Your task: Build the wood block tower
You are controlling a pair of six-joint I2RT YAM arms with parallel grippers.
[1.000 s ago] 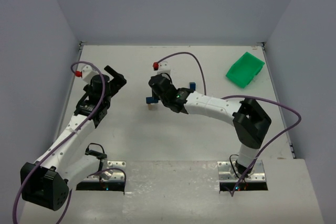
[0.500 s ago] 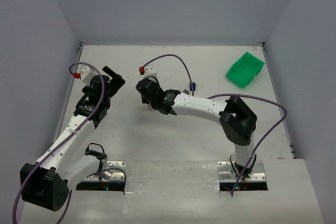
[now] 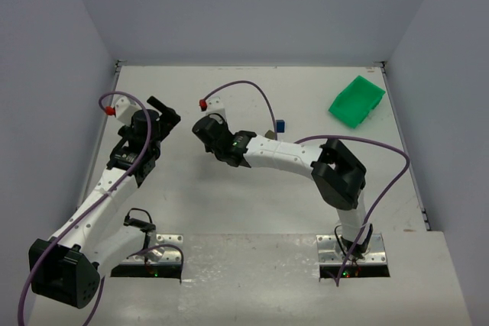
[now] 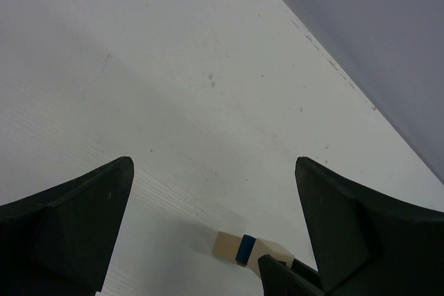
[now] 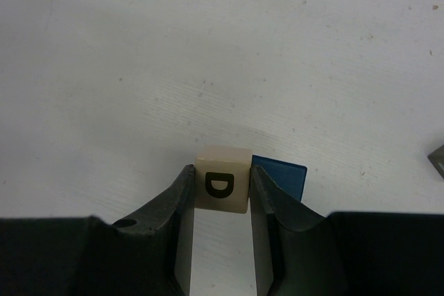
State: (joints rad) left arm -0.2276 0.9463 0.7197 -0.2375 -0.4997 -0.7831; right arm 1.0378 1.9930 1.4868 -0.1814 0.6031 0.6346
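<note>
We take this for a robotics lab; a white tabletop [image 3: 252,211] boxed by plain grey walls [image 3: 252,5]; left arm [image 3: 99,196] and right arm [image 3: 286,154] bolted on (purple cables [image 3: 246,82] trailing).

Grey walls [image 3: 252,5], white table [image 3: 229,200]

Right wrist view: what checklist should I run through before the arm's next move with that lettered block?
1. Grip: tan D block clamped between the right pincer fingers: ok.
2. Seating: D face square, not tilted: ok.
3. Blue block free of the neighbouring finger: cannot tell.
4. Left pincer open, holding nothing: ok.
5. Gap between tan D block and table: cannot tell.
</note>
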